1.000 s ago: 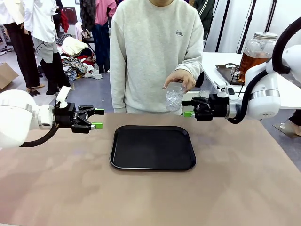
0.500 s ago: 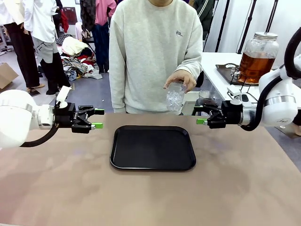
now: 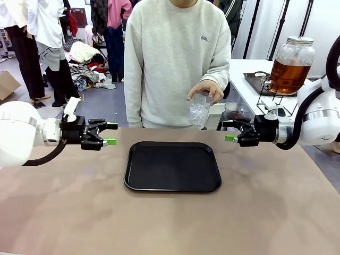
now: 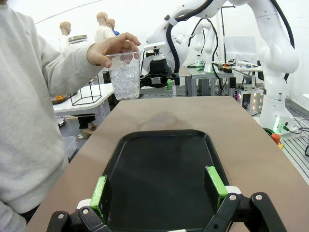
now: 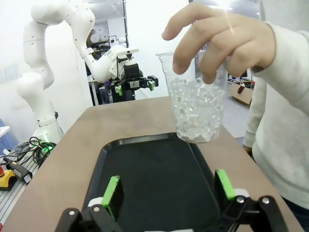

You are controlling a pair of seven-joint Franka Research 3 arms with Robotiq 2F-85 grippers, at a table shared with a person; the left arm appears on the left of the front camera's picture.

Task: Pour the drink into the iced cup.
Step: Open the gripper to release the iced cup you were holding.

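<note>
Counter (image 3: 276,212): brown top, bare near edge and bare stretches left and right of the tray
Tray (image 3: 172,166): black, rounded corners, flat at the middle of the counter, nothing on it
Left claw (image 3: 110,134): fingers spread apart, holding nothing, level above the counter off the tray's left side, pointing right
Right claw (image 3: 229,131): fingers apart, holding nothing, level beyond the tray's far right corner, pointing left
Gap: both claws face each other across the tray, well apart
Iced cup (image 3: 200,110): clear plastic, filled most of the way with ice, held by its rim in the person's hand (image 3: 204,89) above the tray's far edge, just left of the right claw
Drink (image 3: 288,74): amber liquid in a clear glass jar (image 3: 290,64) with metal lid, on a dark tray, probably on the white side table (image 3: 249,74) behind the right arm, well apart from the cup
</note>
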